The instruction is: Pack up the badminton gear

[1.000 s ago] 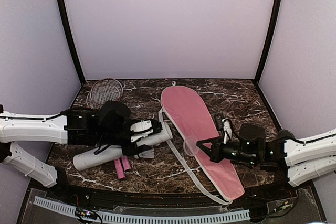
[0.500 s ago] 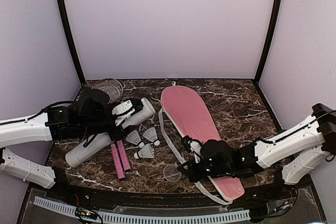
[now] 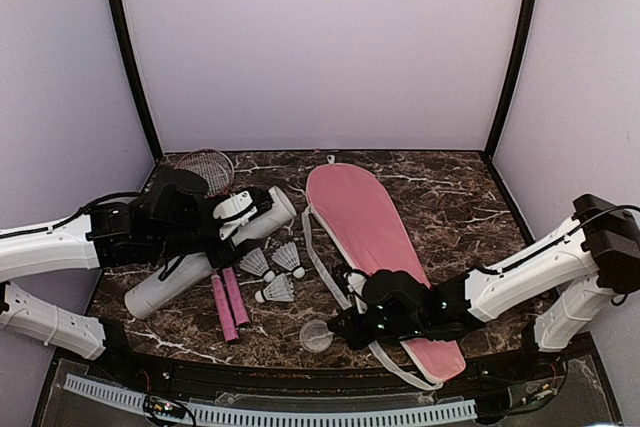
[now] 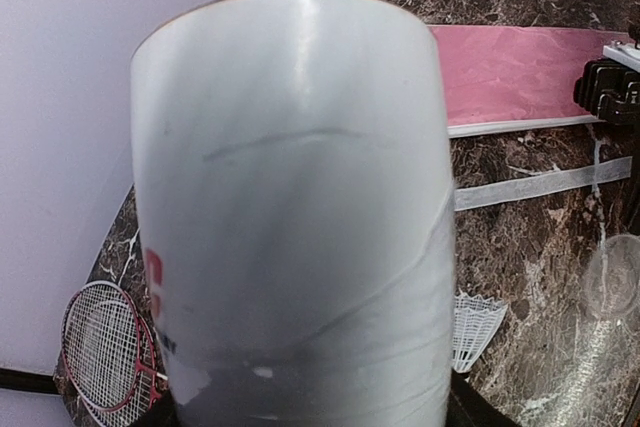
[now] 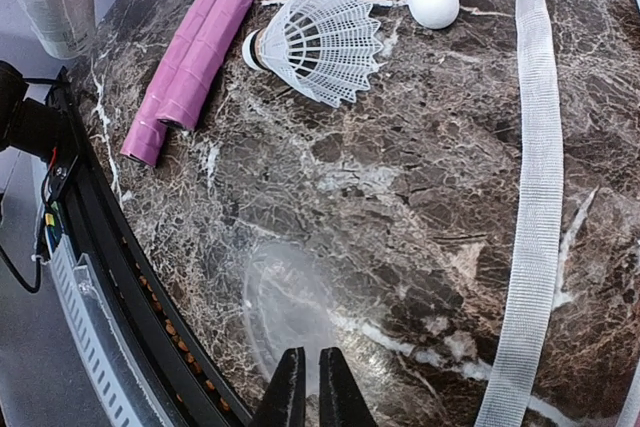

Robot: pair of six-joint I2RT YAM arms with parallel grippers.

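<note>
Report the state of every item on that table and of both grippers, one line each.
white tube: uncapped, gripped by the left gripper.
clear cap: off the tube, rim being let go by the right gripper.
shuttlecocks: three, loose on the table, lying on their sides.
rackets: out of the bag, partly under the tube.
pink bag: lying flat; open or zipped, cannot tell.
</note>
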